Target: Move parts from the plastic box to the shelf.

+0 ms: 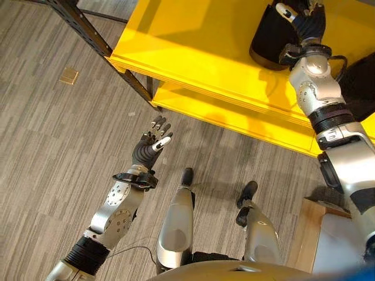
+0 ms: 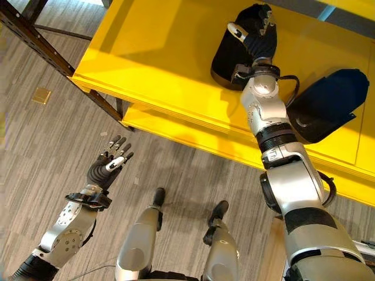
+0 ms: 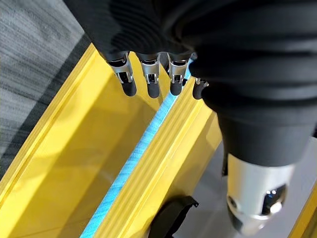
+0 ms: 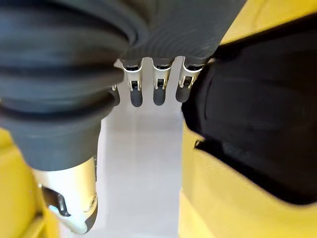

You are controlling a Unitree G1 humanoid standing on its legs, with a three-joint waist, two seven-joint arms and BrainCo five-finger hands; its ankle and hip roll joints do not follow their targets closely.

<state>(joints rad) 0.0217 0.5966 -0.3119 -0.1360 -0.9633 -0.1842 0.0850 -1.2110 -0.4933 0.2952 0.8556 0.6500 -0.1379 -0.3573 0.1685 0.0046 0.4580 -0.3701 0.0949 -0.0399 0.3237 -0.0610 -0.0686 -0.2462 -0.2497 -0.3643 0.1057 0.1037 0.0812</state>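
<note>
A yellow shelf (image 1: 193,47) spans the top of the eye views. On it lies a black curved part (image 2: 228,55), and my right hand (image 2: 259,36) reaches over it with straight fingers, open. In the right wrist view those fingers (image 4: 158,89) stand beside the black part (image 4: 257,119); I cannot tell if they touch it. A second black part (image 2: 328,102) lies further right on the shelf. My left hand (image 1: 149,146) hangs open and empty over the floor in front of the shelf; its fingers (image 3: 148,82) point at the yellow shelf boards (image 3: 74,163).
A dark metal shelf post (image 1: 88,29) slants down at the upper left. A lower yellow shelf board (image 1: 234,114) juts out beneath the top one. A small tan square (image 1: 69,75) lies on the grey carpet. A pale wooden box corner (image 1: 316,234) stands lower right.
</note>
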